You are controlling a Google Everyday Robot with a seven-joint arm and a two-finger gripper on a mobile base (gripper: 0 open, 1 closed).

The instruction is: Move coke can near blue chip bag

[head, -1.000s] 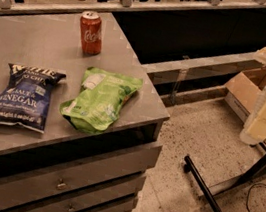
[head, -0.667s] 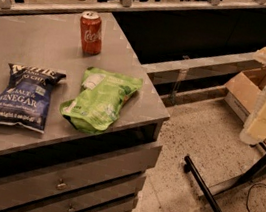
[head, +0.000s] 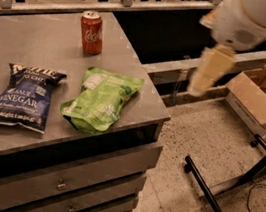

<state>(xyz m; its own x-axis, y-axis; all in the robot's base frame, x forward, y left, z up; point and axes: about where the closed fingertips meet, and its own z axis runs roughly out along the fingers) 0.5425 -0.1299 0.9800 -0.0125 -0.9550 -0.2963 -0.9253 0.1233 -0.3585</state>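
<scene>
The red coke can (head: pixel 91 32) stands upright at the back of the grey counter (head: pixel 41 47). The blue chip bag (head: pixel 20 95) lies flat at the front left, with white "Salt & Vinegar" lettering. The can is well behind it and to its right. My arm's white shell (head: pixel 249 18) is at the upper right, and my cream gripper (head: pixel 211 70) hangs below it. The gripper is over the floor past the counter's right edge, far to the right of the can and holding nothing that I can see.
A bright green bag (head: pixel 101 100) lies between the can and the counter's front right corner. Drawers (head: pixel 61 185) run below the counter top. An open cardboard box (head: pixel 261 99) and a black stand base (head: pixel 219 198) are on the speckled floor at the right.
My arm has swung in from the right edge toward the counter and now sits further left. The can and both bags have not moved.
</scene>
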